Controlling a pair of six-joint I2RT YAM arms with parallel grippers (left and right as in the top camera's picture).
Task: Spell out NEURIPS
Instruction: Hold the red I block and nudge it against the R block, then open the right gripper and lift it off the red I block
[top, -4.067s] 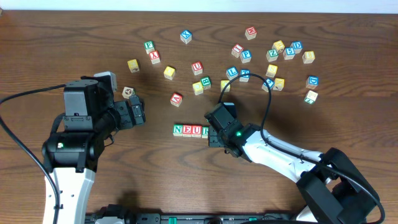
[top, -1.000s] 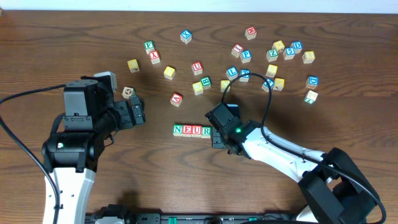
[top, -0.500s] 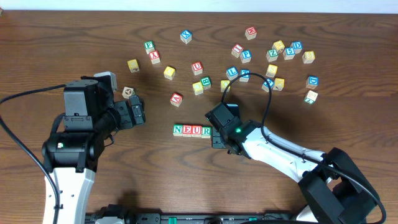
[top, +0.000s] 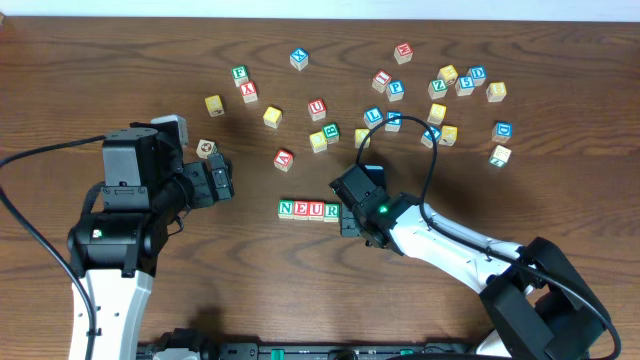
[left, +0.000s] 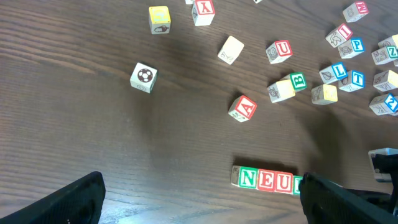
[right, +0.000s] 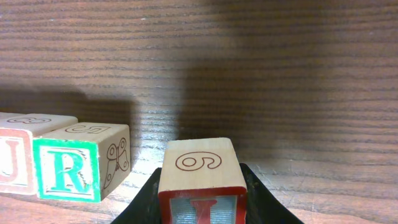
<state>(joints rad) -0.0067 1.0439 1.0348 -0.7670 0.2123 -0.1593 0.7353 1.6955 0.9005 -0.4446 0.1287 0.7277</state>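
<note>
From overhead the right gripper (top: 347, 218) hides its cube entirely, and in the wrist view the red letter on the front face is cut off at the bottom edge: it reads as an I, with a 6 or 9 on top, can't say which. That gripper is clamped on the I cube (right: 200, 165), fingers (right: 144, 198) against both sides, just right of the R cube (right: 78, 163) that ends the N-E-U-R row (top: 308, 209), a small gap between them. The left gripper (top: 222, 178) hangs wide open and empty, well left of the R cube.
</note>
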